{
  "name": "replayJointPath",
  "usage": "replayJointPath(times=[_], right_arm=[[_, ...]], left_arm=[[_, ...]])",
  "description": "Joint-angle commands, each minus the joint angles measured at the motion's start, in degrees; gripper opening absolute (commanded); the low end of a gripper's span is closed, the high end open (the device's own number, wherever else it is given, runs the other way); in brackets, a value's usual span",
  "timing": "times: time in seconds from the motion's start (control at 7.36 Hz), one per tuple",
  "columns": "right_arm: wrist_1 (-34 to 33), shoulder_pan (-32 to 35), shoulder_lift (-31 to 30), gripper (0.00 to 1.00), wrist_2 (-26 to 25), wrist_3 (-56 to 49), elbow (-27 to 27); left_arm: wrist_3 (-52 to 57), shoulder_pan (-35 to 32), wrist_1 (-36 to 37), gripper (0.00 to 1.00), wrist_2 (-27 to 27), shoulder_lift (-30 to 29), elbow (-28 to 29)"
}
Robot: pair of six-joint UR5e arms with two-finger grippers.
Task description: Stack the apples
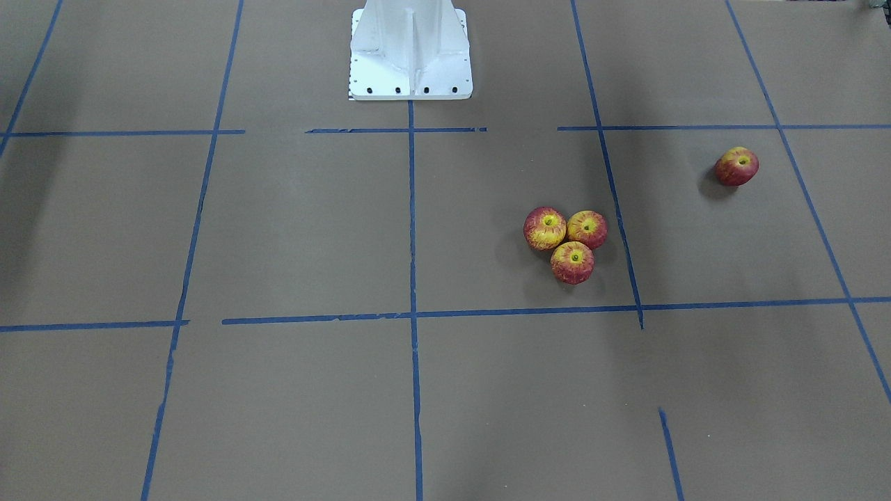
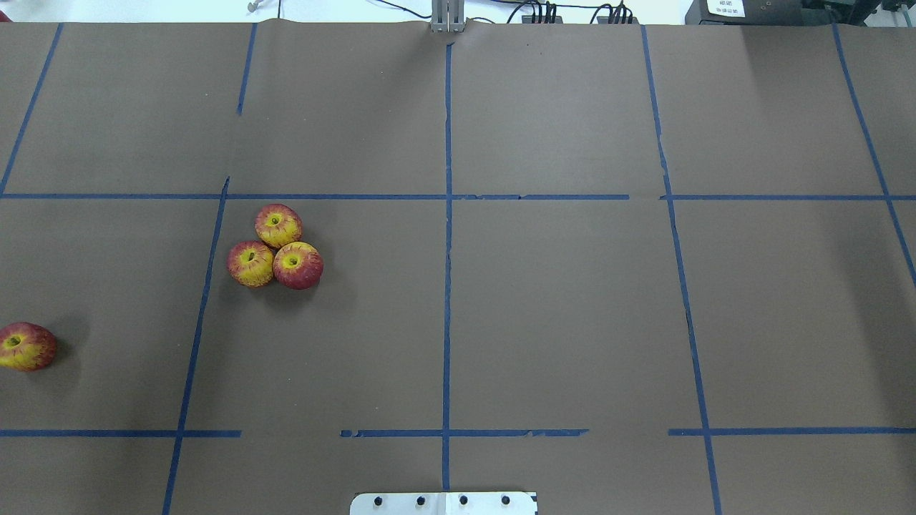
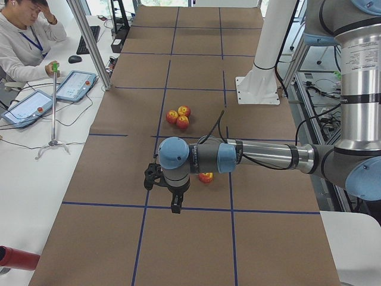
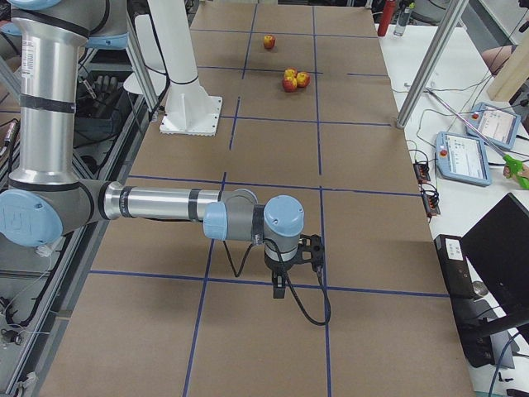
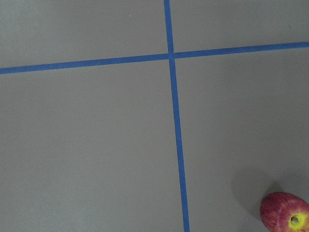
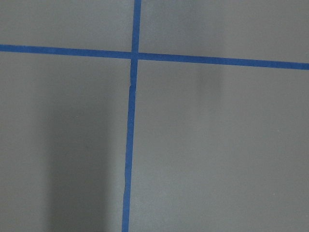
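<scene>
Three apples sit touching in a cluster on the brown table: one [image 1: 545, 227], one [image 1: 587, 229] and one [image 1: 572, 262], all upright with their dimpled tops up. The cluster also shows in the overhead view [image 2: 275, 247]. A fourth apple [image 1: 736, 165] lies alone, tilted, toward the robot's left; it also shows in the overhead view [image 2: 26, 346] and at the left wrist view's lower right corner [image 5: 286, 212]. My left gripper [image 3: 174, 204] hangs just beside that lone apple [image 3: 206, 177]; I cannot tell if it is open. My right gripper [image 4: 281, 284] hangs far from all apples; I cannot tell its state.
The white robot base [image 1: 411, 56] stands at the table's robot side. Blue tape lines [image 2: 447, 250] grid the brown paper. A side table with tablets [image 3: 74, 85], a metal post [image 3: 89, 42] and a seated operator [image 3: 24, 42] lies past the far edge.
</scene>
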Motion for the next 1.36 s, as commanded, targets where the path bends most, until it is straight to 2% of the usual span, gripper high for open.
replayJointPath(times=[0.0,0.41,0.54,0.68,0.81,1.09,1.22], right_arm=[[0.0,0.0,0.0,1.0,0.0,0.0,0.0],[0.0,0.0,0.0,1.0,0.0,0.0,0.0],[0.0,0.0,0.0,1.0,0.0,0.0,0.0],[0.0,0.0,0.0,1.0,0.0,0.0,0.0],[0.0,0.0,0.0,1.0,0.0,0.0,0.0],[0.0,0.0,0.0,1.0,0.0,0.0,0.0],[0.0,0.0,0.0,1.0,0.0,0.0,0.0]], left_arm=[[0.2,-0.2,0.5,1.0,-0.3,0.0,-0.6],[-0.3,0.4,0.1,1.0,0.3,0.3,-0.4],[-0.2,0.7,-1.1,1.0,-0.3,0.9,0.3],[-0.5,3.7,-5.4,1.0,-0.5,1.1,0.4],[-5.1,9.0,-7.3,1.0,-1.0,1.0,0.3],[-21.1,16.9,-20.2,1.0,-2.3,2.7,0.0],[-33.3,25.4,-26.2,1.0,-0.9,2.7,-0.1]])
